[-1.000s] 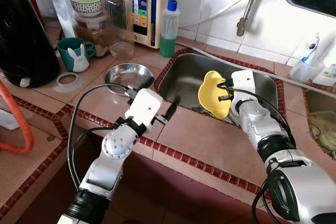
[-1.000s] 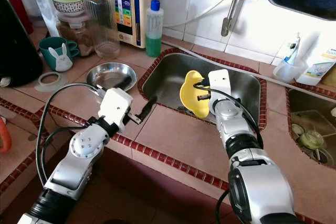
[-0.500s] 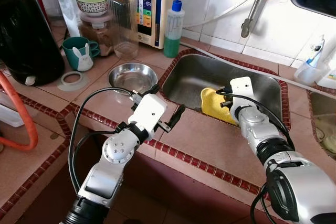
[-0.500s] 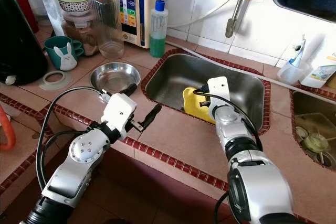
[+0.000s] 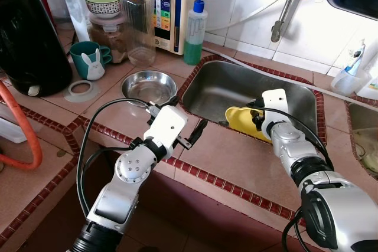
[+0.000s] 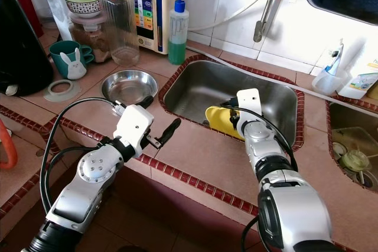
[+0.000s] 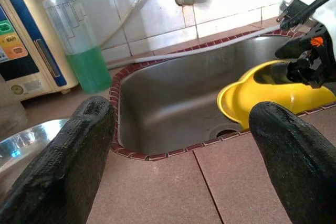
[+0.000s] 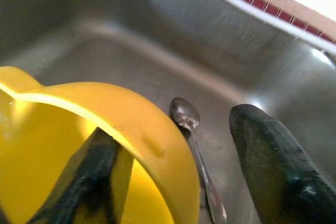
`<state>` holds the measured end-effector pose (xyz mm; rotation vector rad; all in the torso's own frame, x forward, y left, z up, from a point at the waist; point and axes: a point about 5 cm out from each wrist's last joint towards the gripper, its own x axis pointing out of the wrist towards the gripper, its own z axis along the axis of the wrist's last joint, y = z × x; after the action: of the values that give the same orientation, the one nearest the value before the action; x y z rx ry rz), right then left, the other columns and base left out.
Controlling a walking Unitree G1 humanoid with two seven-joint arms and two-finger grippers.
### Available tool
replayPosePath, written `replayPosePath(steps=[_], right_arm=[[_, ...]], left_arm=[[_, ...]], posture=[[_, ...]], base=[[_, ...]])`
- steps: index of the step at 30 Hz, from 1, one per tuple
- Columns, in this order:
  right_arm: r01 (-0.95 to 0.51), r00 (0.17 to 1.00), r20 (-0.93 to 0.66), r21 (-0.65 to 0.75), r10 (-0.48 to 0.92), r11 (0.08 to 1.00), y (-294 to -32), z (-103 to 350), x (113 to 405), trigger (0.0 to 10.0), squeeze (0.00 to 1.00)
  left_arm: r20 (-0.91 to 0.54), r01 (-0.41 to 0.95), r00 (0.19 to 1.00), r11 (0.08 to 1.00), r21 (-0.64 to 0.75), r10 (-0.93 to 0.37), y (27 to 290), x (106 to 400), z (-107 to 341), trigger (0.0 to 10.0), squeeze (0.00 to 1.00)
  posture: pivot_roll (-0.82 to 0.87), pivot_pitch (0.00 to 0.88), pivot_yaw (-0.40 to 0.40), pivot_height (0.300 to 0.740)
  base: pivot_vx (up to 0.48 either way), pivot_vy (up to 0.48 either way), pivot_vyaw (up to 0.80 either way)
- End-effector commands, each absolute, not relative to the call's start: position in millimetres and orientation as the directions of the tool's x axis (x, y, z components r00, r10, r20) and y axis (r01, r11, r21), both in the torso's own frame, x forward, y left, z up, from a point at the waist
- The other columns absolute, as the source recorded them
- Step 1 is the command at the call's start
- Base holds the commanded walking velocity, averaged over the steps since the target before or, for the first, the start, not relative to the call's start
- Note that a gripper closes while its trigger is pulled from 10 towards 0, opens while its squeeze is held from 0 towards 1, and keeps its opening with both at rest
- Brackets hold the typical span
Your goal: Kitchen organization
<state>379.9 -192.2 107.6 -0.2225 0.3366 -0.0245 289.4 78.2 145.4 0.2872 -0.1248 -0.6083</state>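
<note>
A yellow plastic bowl (image 5: 239, 120) lies tilted on the floor of the steel sink (image 5: 218, 87), near its front wall. My right gripper (image 5: 256, 116) reaches down to it. In the right wrist view one finger (image 8: 97, 166) is inside the bowl (image 8: 58, 129) against its wall, and the other finger (image 8: 268, 156) stands well clear outside the rim, so the gripper is open. A metal spoon (image 8: 188, 119) lies on the sink floor beside the bowl. My left gripper (image 5: 188, 110) hovers open over the tiled counter at the sink's front left corner, holding nothing.
A steel dish (image 5: 147, 85) sits on the counter left of the sink. Behind it stand a green soap bottle (image 5: 194, 30), an orange-lidded jar (image 5: 134, 19), a teal bunny mug (image 5: 88, 63) and a black kettle (image 5: 26, 33). A tap (image 5: 289, 1) hangs on the tiled wall.
My right gripper has lowered the yellow bowl from upright above the sink's front edge down onto the sink floor. The left arm has stayed where it was.
</note>
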Motion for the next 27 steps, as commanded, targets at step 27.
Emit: replayPosePath(steps=[27], right_arm=[[0.094, 0.949, -0.313, 0.138, -0.047, 0.986, -202, 115, 383, 10.0, 1.00]], left_arm=[[0.028, 0.550, 0.808, 0.771, 0.322, -0.588, 74, 289, 147, 10.0, 0.96]], posture=[[0.38, 0.000, -0.079, 0.740]], base=[[0.000, 0.000, 0.00]])
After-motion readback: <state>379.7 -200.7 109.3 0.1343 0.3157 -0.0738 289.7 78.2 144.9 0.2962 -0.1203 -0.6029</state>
